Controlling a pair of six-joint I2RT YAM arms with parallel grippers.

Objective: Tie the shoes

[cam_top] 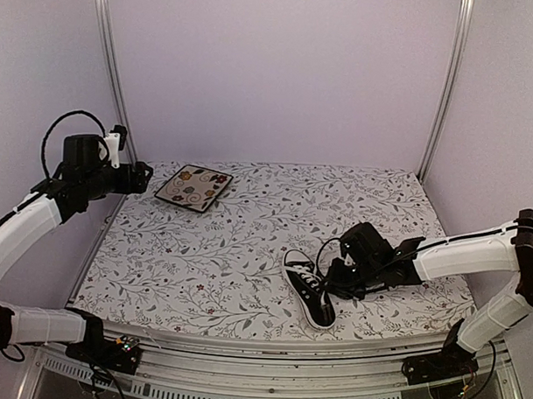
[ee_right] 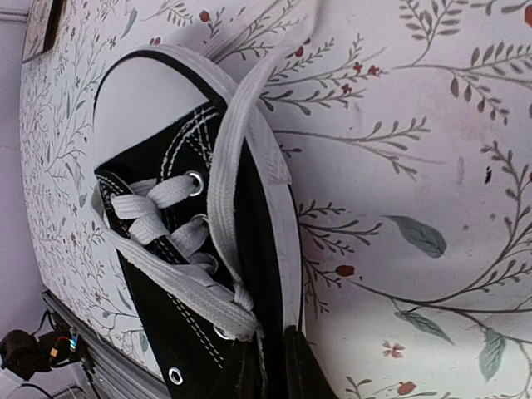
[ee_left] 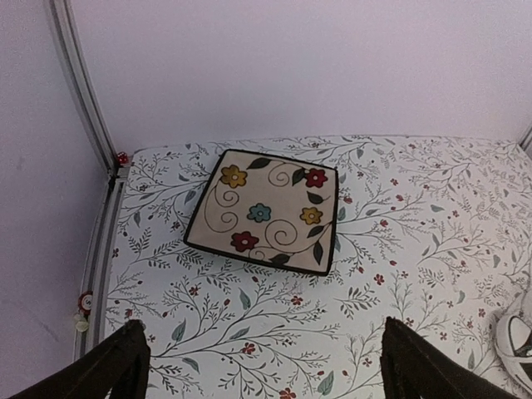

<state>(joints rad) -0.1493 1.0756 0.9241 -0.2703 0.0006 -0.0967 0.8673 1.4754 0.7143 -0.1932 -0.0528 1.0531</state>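
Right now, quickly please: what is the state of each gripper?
Left gripper: open, holding nothing.
Right gripper: shut, apparently pinching the white laces of the black sneaker.

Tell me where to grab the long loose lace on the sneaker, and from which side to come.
Probably grip the lace where it trails past the toe cap onto the table. There it lies flat with bare cloth on both sides, so come down from above, jaws across its width. Nearer the eyelets it hugs the sneaker, and the shut right gripper crowds that end.
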